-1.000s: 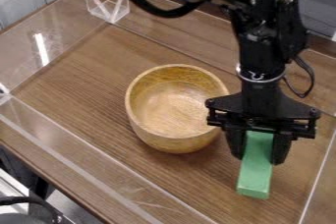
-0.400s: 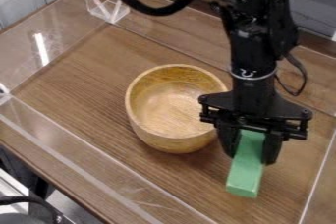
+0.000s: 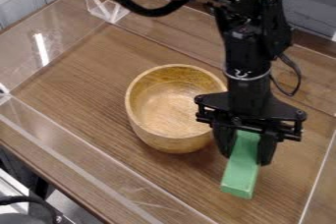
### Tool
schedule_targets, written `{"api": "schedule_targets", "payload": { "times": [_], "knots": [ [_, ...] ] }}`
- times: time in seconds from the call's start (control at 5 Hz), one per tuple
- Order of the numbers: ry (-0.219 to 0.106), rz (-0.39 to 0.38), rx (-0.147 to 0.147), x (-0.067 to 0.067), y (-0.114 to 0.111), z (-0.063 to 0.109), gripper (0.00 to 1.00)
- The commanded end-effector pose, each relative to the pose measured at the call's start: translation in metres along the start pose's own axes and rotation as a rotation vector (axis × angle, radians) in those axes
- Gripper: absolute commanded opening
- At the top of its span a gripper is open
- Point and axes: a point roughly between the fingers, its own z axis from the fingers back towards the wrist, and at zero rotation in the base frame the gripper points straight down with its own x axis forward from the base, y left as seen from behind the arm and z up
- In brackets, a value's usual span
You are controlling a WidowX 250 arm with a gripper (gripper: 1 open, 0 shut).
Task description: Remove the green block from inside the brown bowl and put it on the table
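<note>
The green block stands tilted, its lower end at or just above the table, to the right of the brown bowl. My gripper points down and is shut on the block's upper end. Nothing lies inside the bowl, which sits at the middle of the tabletop. The black arm rises behind the gripper toward the top of the view.
Low clear plastic walls edge the table on the left, front and right. A clear bracket stands at the back left corner. The block hangs close to the right wall and the bowl's right rim.
The gripper and the green block have shifted slightly left, toward the bowl, and the block's lower end has swung a little leftward. The bowl has not moved.
</note>
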Motion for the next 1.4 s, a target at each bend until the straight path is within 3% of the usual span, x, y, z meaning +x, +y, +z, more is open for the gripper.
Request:
{"api": "schedule_targets", "payload": {
  "times": [0.0, 1.2],
  "knots": [
    [-0.063, -0.008, -0.033, 0.0061, -0.0031, 0.0148, 0.0],
    [-0.073, -0.038, -0.041, 0.0098, -0.0029, 0.0062, 0.0]
  ]
}}
